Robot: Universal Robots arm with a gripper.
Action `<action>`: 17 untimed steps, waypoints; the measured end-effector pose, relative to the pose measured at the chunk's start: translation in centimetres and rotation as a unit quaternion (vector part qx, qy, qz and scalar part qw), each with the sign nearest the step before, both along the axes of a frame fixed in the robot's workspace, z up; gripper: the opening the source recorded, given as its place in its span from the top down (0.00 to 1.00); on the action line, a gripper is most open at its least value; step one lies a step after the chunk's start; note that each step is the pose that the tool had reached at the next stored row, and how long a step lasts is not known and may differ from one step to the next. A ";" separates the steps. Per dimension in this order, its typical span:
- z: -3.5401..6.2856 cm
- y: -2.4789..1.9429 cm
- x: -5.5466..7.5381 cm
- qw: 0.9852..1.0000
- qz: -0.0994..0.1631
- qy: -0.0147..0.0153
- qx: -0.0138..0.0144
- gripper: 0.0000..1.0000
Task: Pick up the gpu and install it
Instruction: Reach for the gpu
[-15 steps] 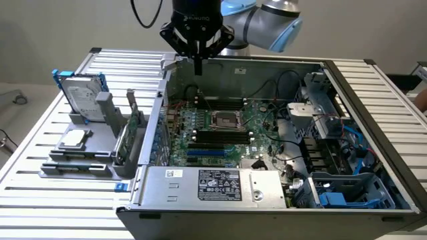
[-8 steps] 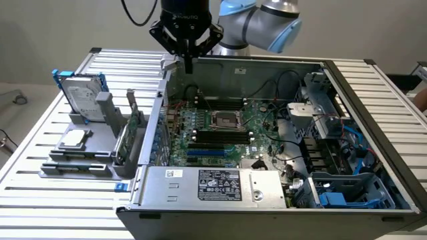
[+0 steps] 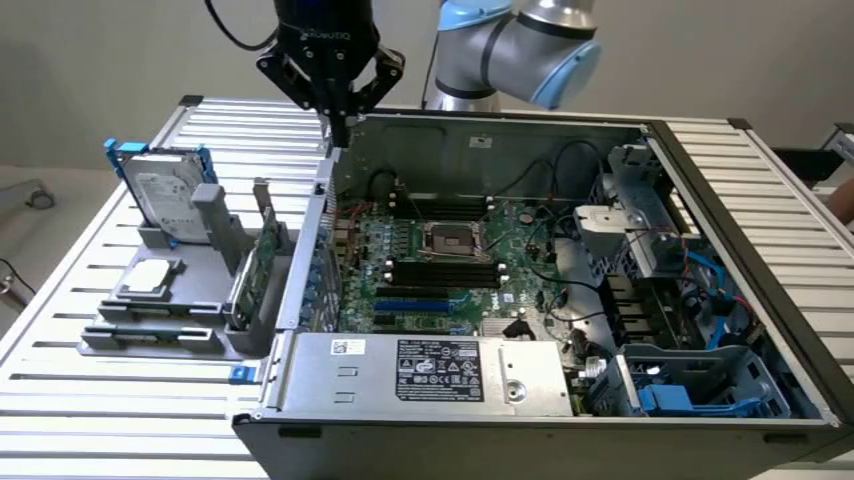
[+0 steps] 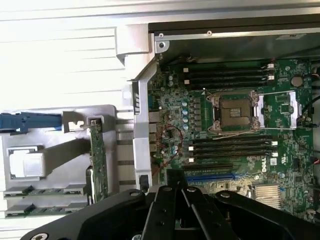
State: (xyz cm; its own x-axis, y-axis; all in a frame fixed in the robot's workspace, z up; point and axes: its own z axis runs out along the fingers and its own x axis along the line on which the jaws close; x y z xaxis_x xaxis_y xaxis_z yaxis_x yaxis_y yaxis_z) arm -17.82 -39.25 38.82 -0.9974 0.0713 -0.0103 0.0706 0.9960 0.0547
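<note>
The gpu [image 3: 256, 272] stands on edge in a grey holder [image 3: 187, 300] on the exterior view's left, beside the open computer case [image 3: 694, 200]. Its green board faces the case. In the wrist view the gpu [image 4: 98, 159] appears edge-on as a thin green strip with a silver bracket at one end. My gripper [image 3: 339, 128] hangs shut above the case's rear corner, higher than the gpu and farther back, with nothing between its fingers. The black fingers [image 4: 165, 205] are pressed together over the motherboard [image 4: 230, 130] edge.
On the holder are a hard drive in a blue frame [image 3: 167, 188], a processor [image 3: 147, 278] and memory sticks [image 3: 144, 335]. Inside the case are the empty processor socket [image 3: 447, 238], blue slots [image 3: 414, 300], a power supply [image 3: 427, 368] and cables on the exterior view's right.
</note>
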 end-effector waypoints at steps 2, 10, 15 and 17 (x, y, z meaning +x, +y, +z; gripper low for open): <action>-0.20 0.01 -0.9 1.000 0.000 0.001 0.000 0.89; -0.96 0.02 -4.5 1.000 0.000 0.003 -0.001 0.89; -1.49 0.02 -6.8 1.000 0.000 0.005 -0.002 0.89; -1.71 0.02 -7.6 1.000 0.000 0.006 -0.002 0.89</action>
State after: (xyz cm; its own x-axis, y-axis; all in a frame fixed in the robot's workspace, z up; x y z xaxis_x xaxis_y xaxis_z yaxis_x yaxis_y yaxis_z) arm -25.44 -39.23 37.11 -0.9975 0.0710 0.0019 0.0710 0.9962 0.0504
